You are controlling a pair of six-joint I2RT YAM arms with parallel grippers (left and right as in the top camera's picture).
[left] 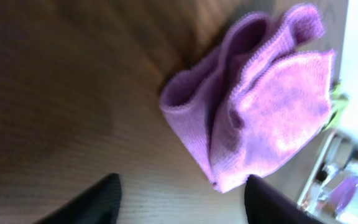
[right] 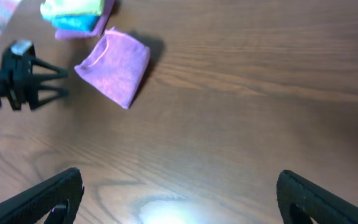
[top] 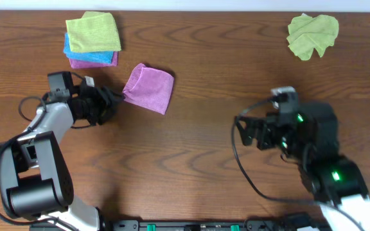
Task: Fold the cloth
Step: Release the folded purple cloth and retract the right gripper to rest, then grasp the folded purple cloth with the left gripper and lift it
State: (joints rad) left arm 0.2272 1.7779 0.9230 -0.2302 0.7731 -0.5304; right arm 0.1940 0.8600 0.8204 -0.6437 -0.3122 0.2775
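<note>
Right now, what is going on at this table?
The left gripper is open just beside a folded purple cloth, not holding it. The right gripper is open too, well away from the cloths. A stack of folded cloths lies far left, a crumpled green cloth far right.

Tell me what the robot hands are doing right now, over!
Left gripper open, empty, right by the purple cloth. Right gripper open, empty, well away. Cloth lies folded on the table. Nothing in the way.
</note>
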